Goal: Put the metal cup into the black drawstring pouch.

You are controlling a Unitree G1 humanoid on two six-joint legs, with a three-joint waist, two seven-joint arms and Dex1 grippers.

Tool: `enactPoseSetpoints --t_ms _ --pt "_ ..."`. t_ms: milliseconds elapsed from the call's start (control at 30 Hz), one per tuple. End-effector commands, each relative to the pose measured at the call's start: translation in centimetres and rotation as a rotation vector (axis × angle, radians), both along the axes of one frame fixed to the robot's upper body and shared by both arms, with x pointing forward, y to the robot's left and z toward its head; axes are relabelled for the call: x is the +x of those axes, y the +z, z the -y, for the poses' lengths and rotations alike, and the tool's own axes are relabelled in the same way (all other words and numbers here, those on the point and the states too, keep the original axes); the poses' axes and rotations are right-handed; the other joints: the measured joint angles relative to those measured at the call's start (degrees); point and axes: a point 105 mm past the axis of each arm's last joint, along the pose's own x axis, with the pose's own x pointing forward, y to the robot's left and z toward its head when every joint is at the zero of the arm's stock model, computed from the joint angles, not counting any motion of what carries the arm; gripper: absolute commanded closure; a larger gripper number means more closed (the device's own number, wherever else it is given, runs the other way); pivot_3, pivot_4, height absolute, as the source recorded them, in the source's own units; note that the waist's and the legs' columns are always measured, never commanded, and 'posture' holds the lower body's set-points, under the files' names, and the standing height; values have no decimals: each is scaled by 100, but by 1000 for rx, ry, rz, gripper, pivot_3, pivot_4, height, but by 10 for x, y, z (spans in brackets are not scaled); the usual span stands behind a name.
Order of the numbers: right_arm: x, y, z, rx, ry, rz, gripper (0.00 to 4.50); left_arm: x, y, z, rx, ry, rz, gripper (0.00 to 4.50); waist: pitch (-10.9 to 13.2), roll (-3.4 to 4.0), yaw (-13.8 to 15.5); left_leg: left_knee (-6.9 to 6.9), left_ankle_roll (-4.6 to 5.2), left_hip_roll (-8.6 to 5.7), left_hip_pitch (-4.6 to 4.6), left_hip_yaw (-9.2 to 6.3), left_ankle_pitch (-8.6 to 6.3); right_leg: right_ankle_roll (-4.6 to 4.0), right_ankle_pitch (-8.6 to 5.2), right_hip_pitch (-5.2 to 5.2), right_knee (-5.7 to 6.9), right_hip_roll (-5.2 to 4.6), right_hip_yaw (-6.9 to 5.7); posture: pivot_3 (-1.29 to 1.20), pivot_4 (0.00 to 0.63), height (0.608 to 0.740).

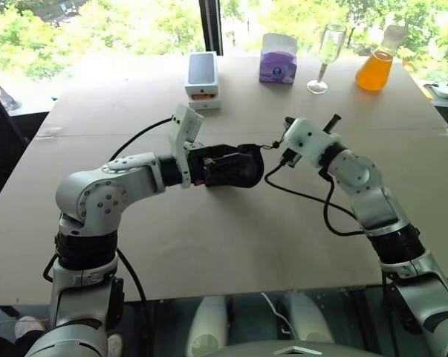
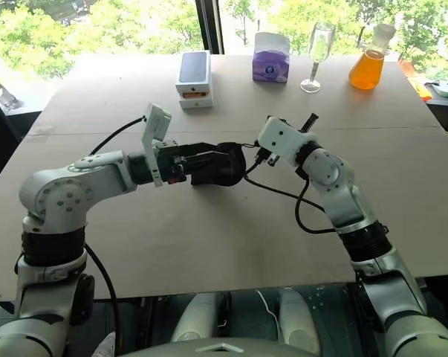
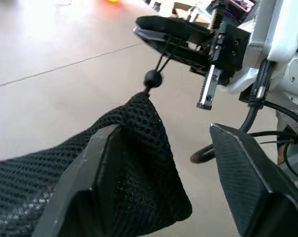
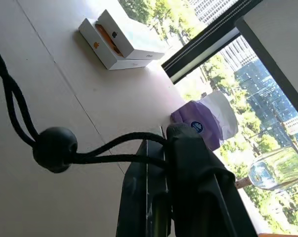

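The black drawstring pouch (image 1: 237, 165) hangs in the air above the middle of the table (image 1: 209, 245), between my two grippers. My left gripper (image 3: 163, 136) is open. The pouch's mesh (image 3: 139, 148) lies against one of its fingers (image 3: 89, 168), and the other finger stands apart from it. My right gripper (image 4: 161, 143) is shut on the pouch's thin black cord (image 4: 114, 148), just past the round cord bead (image 4: 54, 148). The cord runs slack from the pouch mouth (image 3: 144, 98) to the right gripper (image 1: 283, 151). The metal cup is out of view.
Along the far edge of the table stand a white phone box (image 1: 202, 78), a purple tissue box (image 1: 278, 58), a clear wine glass (image 1: 328, 52) and a flask of orange liquid (image 1: 375, 67). A window lies behind them.
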Motion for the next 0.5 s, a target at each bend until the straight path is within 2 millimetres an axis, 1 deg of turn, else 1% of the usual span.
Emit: enactPoseSetpoints --t_ms 33,133,267,333,500 --pt "-10 21 -9 -7 28 63 4500 7 10 12 20 -47 85 1903 0 0 -5 0 0 0 0 1 0 0 0 0 -1 0 1 0 150 740" --pt "-12 28 -13 16 28 70 4500 9 11 18 49 -86 119 1903 0 0 -24 0 0 1 0 4 0 0 0 -1 -1 2 4 0 150 740" --pt "-12 41 -8 58 0 84 4500 12 10 16 79 -89 151 1903 1 0 -26 -1 0 3 -2 4 0 0 0 -4 -1 5 4 0 150 740" --pt "-13 45 -8 70 -3 86 4500 17 10 18 74 -82 158 1903 1 0 -17 0 1 3 -3 5 0 0 0 -5 -1 5 5 0 150 740" --pt "-17 47 -14 69 18 80 4500 21 6 43 65 -129 184 1903 2 -2 27 4 1 2 -7 2 0 0 0 -4 -3 5 1 0 150 740"
